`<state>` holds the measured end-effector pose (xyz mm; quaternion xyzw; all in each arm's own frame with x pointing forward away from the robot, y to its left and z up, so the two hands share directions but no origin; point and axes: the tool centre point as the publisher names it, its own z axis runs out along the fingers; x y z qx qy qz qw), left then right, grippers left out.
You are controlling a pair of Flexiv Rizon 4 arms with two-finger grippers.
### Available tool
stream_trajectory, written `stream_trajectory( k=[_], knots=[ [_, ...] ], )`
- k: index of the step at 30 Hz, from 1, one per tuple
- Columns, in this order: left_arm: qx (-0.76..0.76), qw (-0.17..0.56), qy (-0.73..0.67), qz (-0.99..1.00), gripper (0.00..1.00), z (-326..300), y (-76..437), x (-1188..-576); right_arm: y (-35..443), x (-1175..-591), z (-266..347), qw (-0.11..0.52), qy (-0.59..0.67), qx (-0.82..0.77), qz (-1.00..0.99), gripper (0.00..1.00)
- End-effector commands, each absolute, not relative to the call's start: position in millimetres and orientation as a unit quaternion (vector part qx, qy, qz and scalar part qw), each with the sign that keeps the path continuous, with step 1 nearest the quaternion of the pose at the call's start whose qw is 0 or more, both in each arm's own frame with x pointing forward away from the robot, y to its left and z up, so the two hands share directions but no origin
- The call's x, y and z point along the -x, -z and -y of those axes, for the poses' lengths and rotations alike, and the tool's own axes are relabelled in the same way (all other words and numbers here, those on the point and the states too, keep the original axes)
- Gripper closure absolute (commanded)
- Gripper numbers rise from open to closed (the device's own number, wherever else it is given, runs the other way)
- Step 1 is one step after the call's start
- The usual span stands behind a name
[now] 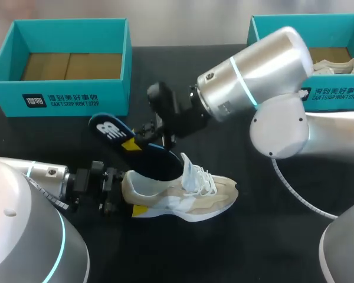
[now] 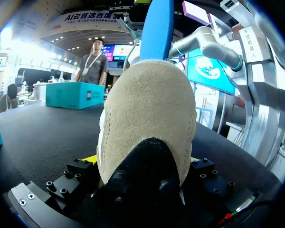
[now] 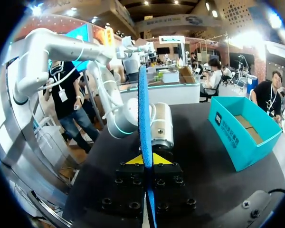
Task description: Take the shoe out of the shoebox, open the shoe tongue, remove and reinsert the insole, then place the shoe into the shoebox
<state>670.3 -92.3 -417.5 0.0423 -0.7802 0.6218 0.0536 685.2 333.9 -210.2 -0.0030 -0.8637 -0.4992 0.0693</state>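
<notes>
A beige and white sneaker (image 1: pixel 192 194) lies on its sole on the black table, toe pointing right, tongue and laces pulled up. My left gripper (image 1: pixel 130 200) is shut on its heel; in the left wrist view the suede heel (image 2: pixel 147 118) fills the space between the yellow tips of that gripper (image 2: pixel 142 161). A dark blue insole (image 1: pixel 127 144) slants up and left from just above the shoe's opening, its front end out. My right gripper (image 1: pixel 138 144) is shut on the insole, seen edge-on (image 3: pixel 143 109) between the pressed fingers of the gripper (image 3: pixel 146 160). The insole (image 2: pixel 157 28) rises behind the heel.
A teal shoebox (image 1: pixel 65 59) with a bare cardboard floor stands at the back left, also seen in the wrist views (image 3: pixel 242 128) (image 2: pixel 76 95). A second teal box (image 1: pixel 342 29) at the back right holds another pale shoe (image 1: pixel 333 65). My right arm's white cable (image 1: pixel 292 188) trails over the table.
</notes>
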Motion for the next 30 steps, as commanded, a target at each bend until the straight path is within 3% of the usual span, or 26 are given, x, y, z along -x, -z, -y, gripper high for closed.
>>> stream_trajectory(
  k=[1, 13, 30],
  knots=[
    [-0.042, 0.053, -0.622, 0.780, 1.00, 92.7, 420.3, -671.1, 183.1, -690.3, -321.8, 0.083, 0.512, -0.001, 0.855, 1.00],
    [-0.042, 0.053, -0.622, 0.780, 1.00, 92.7, 420.3, -671.1, 108.8, -689.9, -288.2, 0.117, 0.611, -0.025, 0.783, 1.00],
    [-0.042, 0.053, -0.622, 0.780, 1.00, 92.7, 420.3, -671.1, 94.4, -687.7, -275.0, 0.120, 0.613, -0.010, 0.781, 1.00]
  ],
)
